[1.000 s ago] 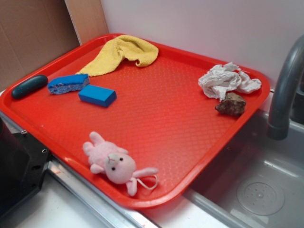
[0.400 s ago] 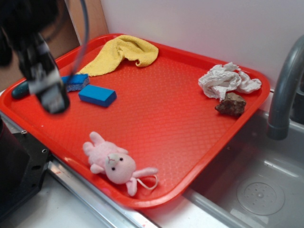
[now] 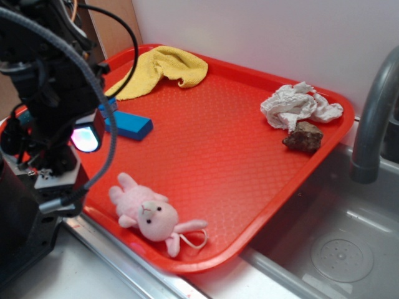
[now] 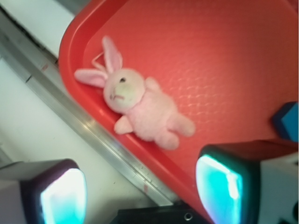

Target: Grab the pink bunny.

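The pink bunny [image 3: 153,215] lies on its back near the front edge of the red tray [image 3: 212,143], ears pointing toward the front corner. In the wrist view the pink bunny [image 4: 140,105] sits in the upper middle, just inside the tray [image 4: 210,56] rim. My gripper [image 3: 70,159] hovers over the tray's left front edge, to the left of the bunny and apart from it. From the wrist, the gripper [image 4: 140,196] is open, its glowing pads [image 4: 219,189] wide apart with nothing between them.
A blue block [image 3: 132,126] and a yellow cloth [image 3: 163,67] lie at the tray's back left. Crumpled white paper [image 3: 299,104] and a brown rock [image 3: 303,137] sit at the right. A grey faucet [image 3: 374,118] and sink [image 3: 340,252] are beyond the tray's right edge.
My arm has come in from the upper left and dropped toward the tray's left front edge, nearer the bunny. The bunny and other objects have stayed put.
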### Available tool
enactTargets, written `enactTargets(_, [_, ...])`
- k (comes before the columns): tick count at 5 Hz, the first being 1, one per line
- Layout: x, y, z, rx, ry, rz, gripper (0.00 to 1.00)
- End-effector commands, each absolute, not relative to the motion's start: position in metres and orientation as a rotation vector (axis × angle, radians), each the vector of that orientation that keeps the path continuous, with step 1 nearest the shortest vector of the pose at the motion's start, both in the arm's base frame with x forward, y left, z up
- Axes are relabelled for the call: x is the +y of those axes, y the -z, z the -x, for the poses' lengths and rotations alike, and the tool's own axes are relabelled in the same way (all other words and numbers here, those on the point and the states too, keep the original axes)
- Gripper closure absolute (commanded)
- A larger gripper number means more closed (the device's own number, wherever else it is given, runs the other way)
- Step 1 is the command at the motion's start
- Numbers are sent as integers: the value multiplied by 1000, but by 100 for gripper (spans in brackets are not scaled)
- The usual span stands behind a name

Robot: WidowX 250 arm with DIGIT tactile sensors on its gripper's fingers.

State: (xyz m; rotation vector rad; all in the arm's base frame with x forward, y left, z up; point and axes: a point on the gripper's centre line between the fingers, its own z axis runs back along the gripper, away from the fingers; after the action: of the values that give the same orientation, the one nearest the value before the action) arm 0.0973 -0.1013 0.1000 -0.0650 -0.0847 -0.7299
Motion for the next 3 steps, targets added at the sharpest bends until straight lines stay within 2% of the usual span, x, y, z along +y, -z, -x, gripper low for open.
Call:
enactTargets(1, [-97,-102,-93,-108,738,74,0])
enactTargets(2, [-115,-69,-98,-99,765,75,0])
enactTargets(3, [-120,-62,-99,-113,655,110,0])
